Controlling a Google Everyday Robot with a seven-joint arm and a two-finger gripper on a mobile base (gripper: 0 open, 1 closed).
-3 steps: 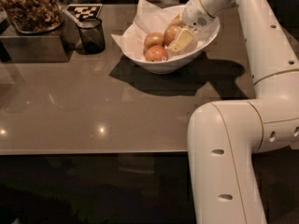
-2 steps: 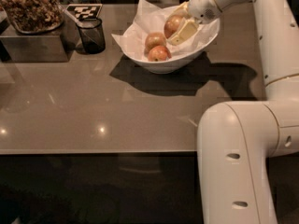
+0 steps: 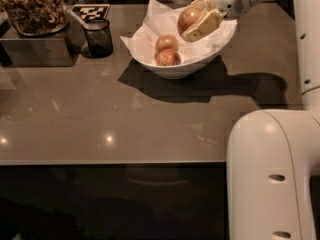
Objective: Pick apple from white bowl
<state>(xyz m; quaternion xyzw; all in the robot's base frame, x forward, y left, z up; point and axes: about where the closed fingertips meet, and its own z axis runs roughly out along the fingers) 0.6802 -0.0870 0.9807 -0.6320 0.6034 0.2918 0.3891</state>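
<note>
The white bowl [image 3: 176,68] stands at the back middle of the table, lined with crumpled white paper. My gripper [image 3: 196,18] is over the bowl's right side, shut on the orange-red apple [image 3: 188,18], which it holds lifted above the rim between its pale fingers [image 3: 202,27]. Two other apples stay in the bowl: a paler one [image 3: 166,42] and a redder one [image 3: 168,58] in front of it.
A small dark glass cup [image 3: 98,37] stands left of the bowl. A container of nuts [image 3: 34,8] sits on a dark box [image 3: 35,49] at the back left, with a black-and-white marker tag [image 3: 90,11] beside it. My arm's white body [image 3: 270,174] fills the lower right.
My gripper has risen from inside the bowl with the orange-red apple in it, moving up and slightly back. The two other apples have stayed in place.
</note>
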